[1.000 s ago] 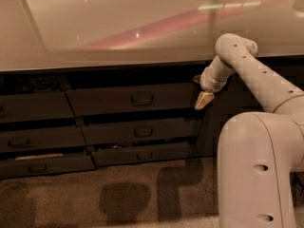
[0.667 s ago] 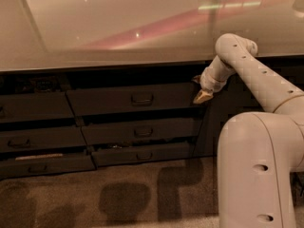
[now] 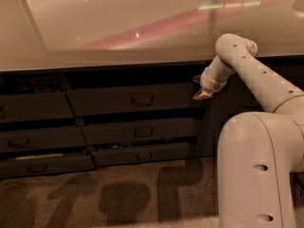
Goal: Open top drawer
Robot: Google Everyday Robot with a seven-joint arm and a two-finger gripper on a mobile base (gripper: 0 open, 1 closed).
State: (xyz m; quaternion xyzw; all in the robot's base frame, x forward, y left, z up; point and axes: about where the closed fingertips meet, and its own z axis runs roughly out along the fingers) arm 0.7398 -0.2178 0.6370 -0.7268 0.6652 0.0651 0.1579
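Observation:
The top drawer is the wide dark grey front in the middle column, just under the counter edge, with a small loop handle at its centre. A dark gap shows between its upper edge and the counter. My gripper hangs from the white arm at the drawer's right end, level with its front, well to the right of the handle. Its tan tips point down and to the left. I cannot tell whether it touches the drawer.
Two slimmer drawer fronts lie below the top drawer, and more drawers stand to the left. A pale counter top spans above. My white arm body fills the lower right. Carpet floor lies in front.
My gripper has closed at the right end of the top drawer. The drawer fronts have not visibly moved.

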